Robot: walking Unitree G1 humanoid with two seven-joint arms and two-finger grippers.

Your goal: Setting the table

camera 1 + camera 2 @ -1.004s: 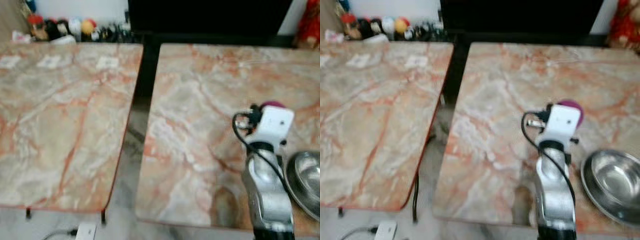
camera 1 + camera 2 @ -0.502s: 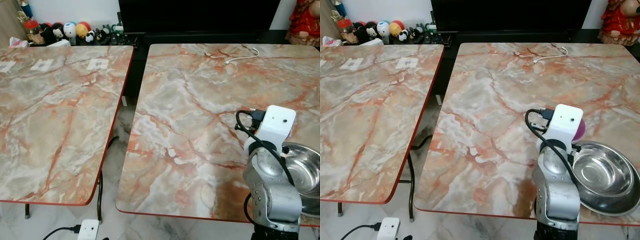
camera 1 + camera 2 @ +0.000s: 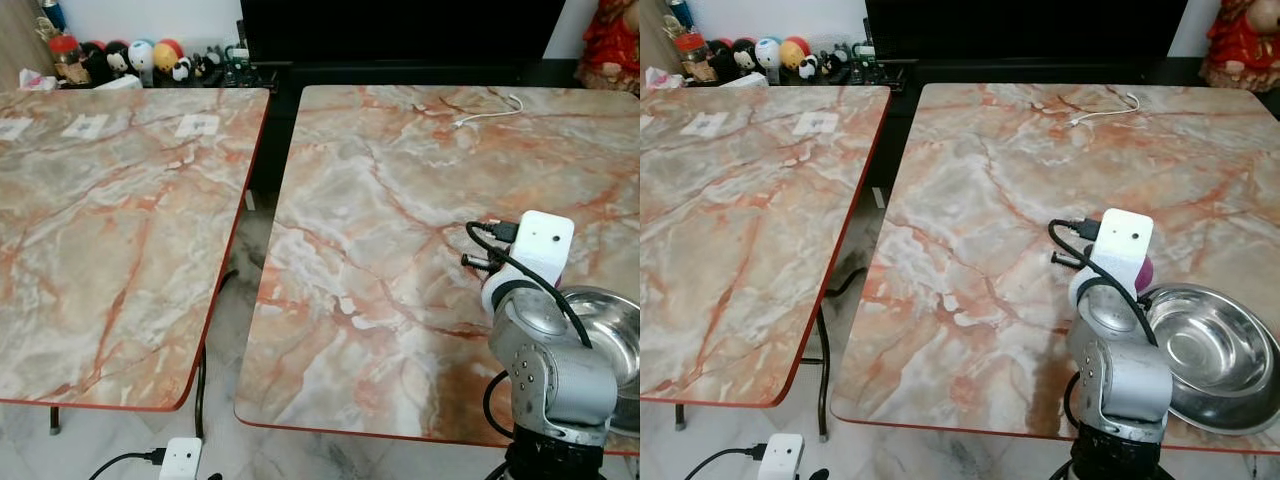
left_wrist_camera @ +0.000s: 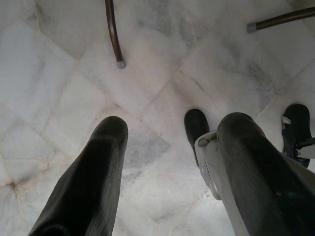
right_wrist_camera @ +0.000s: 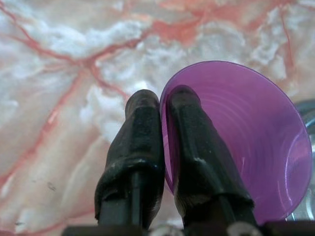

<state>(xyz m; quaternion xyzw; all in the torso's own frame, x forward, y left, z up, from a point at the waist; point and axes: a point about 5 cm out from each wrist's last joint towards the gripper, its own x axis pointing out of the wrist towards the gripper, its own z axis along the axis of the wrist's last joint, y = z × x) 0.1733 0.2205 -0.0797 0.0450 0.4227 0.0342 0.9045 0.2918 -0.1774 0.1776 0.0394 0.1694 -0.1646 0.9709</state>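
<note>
left claw hangs low over the pale marble floor, its two black fingers spread wide with nothing between them; two thin metal legs and a dark shoe-like foot show on the floor beyond it. going to the right, the left marble surface carries three small white paper squares near its far edge, and a row of small toy figures stands behind it against the wall. a narrow gap with floor divides it from the right marble surface, where a white cable lies near the far edge. below the near edge sits the left claw's white wrist camera box. right claw is over the right part of this surface; its fingers are closed narrow on the rim of a purple cup, one finger inside and one outside the wall. in the eye views the cup peeks out behind the white wrist camera box, just beside the steel bowl that rests at the near right corner of the surface. a red figure stands at the far right.
</note>
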